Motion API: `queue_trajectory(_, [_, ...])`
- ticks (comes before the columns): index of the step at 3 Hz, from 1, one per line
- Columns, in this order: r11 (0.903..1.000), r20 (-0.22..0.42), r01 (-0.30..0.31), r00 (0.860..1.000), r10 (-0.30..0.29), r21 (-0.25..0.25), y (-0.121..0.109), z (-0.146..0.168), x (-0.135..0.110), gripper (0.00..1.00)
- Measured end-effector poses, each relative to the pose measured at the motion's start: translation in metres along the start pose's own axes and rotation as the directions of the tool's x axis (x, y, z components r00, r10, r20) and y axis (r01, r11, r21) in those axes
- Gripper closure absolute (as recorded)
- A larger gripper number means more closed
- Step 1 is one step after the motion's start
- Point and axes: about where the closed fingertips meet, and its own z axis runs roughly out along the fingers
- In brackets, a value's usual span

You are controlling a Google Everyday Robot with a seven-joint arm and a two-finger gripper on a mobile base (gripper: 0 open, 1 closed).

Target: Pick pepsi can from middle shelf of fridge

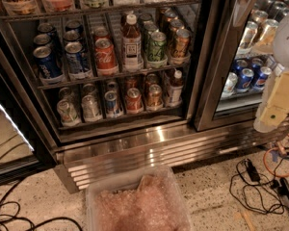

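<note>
On middle shelf (pixel 111 75) of fridge (pixel 135 150), pepsi can (pixel 77 59) beside Coca-Cola can (pixel 106 57); tool (pixel 275 110) far right, cannot tell state.

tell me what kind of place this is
Probably a test lab or office pantry: an open drinks fridge stocked with cans, loose cables on the speckled floor, and the robot's gripper at the right edge.

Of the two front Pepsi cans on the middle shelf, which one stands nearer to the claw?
The right pepsi can, beside the red Coca-Cola can; the claw hangs at the far right.
</note>
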Motion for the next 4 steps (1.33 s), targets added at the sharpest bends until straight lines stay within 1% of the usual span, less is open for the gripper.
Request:
queue_trajectory(1, [1.0000, 0.000, 0.000, 1.000, 0.000, 0.000, 0.000, 0.000, 0.000, 0.00])
queue_trajectory(2, [0.9993, 0.032, -0.019, 0.999, 0.017, 0.034, -0.002, 0.000, -0.005, 0.00])
queue_trajectory(3, [0.9975, 0.077, -0.025, 0.997, 0.020, 0.066, -0.002, 0.004, -0.016, 0.00])
queue_trajectory(4, [0.9965, 0.127, -0.031, 0.992, 0.021, 0.078, -0.003, 0.018, -0.022, 0.00])
